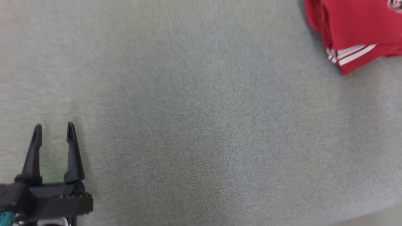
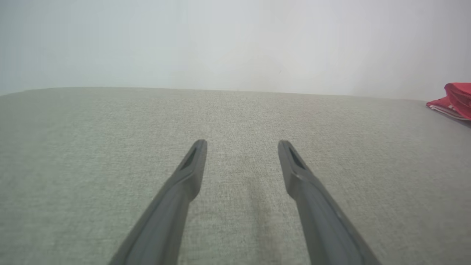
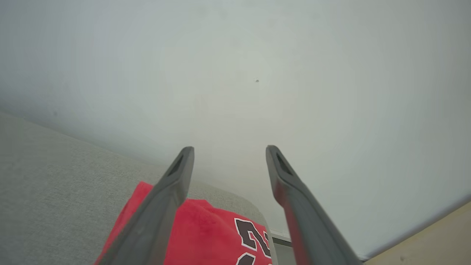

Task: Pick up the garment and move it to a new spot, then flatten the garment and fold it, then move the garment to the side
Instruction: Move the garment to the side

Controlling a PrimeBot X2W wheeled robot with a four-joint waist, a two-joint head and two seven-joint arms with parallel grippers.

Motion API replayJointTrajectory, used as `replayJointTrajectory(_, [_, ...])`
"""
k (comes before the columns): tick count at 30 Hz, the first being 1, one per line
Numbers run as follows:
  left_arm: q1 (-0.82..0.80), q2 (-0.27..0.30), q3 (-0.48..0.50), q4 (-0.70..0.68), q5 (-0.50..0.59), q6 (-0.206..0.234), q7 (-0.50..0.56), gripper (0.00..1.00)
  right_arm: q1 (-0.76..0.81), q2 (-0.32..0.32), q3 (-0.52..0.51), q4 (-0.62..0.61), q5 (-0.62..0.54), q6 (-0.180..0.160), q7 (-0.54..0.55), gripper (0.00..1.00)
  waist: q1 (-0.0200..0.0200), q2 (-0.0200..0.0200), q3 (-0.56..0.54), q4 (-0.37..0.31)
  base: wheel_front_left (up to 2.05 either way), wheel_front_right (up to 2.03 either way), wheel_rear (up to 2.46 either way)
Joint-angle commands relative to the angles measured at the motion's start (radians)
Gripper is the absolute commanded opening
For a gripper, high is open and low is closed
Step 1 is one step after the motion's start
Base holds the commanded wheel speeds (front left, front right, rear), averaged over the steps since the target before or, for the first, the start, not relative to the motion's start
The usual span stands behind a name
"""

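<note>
Soft, light cloth, likely to sag and unfold if lifted by one layer; better pinched through its stacked edge; the red garment (image 1: pixel 355 28), folded, white-striped with black numerals, lies on the tabletop (image 1: pixel 194 125) just below the right fingers (image 3: pixel 171 191), well right of the left fingers (image 2: pixel 186 184); both pairs apart, empty.

The left hand (image 1: pixel 54 126) points forward, its jaws wide apart and empty. The right hand (image 3: pixel 230 149) also stands open, holding nothing.
</note>
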Motion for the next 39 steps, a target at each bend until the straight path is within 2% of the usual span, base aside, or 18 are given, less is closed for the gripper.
replayJointTrajectory(1, [0.028, -0.009, 0.009, 0.007, -0.009, 0.002, 0.001, 1.0, 0.055, 0.021, -0.033, -0.04, -0.004, -0.003, -0.006, 1.0, -0.0004, -0.0006, -0.13, 0.05, 0.0, 0.0, 0.0])
replayJointTrajectory(9, [0.088, -0.032, 0.016, 0.055, -0.016, -0.007, 0.001, 1.0, 0.408, 0.151, -0.259, -0.266, -0.056, -0.003, -0.006, 1.0, -0.0004, -0.0006, -0.267, 0.1, 0.0, 0.0, 0.0])
replayJointTrajectory(15, [0.091, -0.037, 0.005, 0.083, -0.015, -0.016, 0.001, 1.0, 0.681, 0.262, -0.42, -0.44, -0.125, -0.003, -0.006, 1.0, -0.0004, -0.0006, -0.307, 0.148, 0.0, 0.0, 0.0])
replayJointTrajectory(20, [0.091, -0.04, -0.01, 0.104, -0.007, -0.021, 0.001, 1.0, 0.882, 0.367, -0.516, -0.565, -0.181, -0.003, -0.006, 1.0, -0.0004, -0.0006, -0.331, 0.178, 0.0, 0.0, 0.0])
replayJointTrajectory(30, [0.107, -0.042, -0.044, 0.165, 0.004, -0.029, 0.001, 1.0, 1.115, 0.485, -0.569, -0.673, -0.235, -0.003, -0.006, 1.0, -0.0004, -0.0006, -0.396, 0.201, 0.0, 0.0, 0.0])
replayJointTrajectory(39, [0.16, -0.043, -0.05, 0.22, -0.002, -0.033, 0.001, 1.0, 1.224, 0.525, -0.553, -0.655, -0.23, -0.003, -0.006, 1.0, -0.0004, -0.0006, -0.479, 0.187, 0.0, 0.0, 0.0])
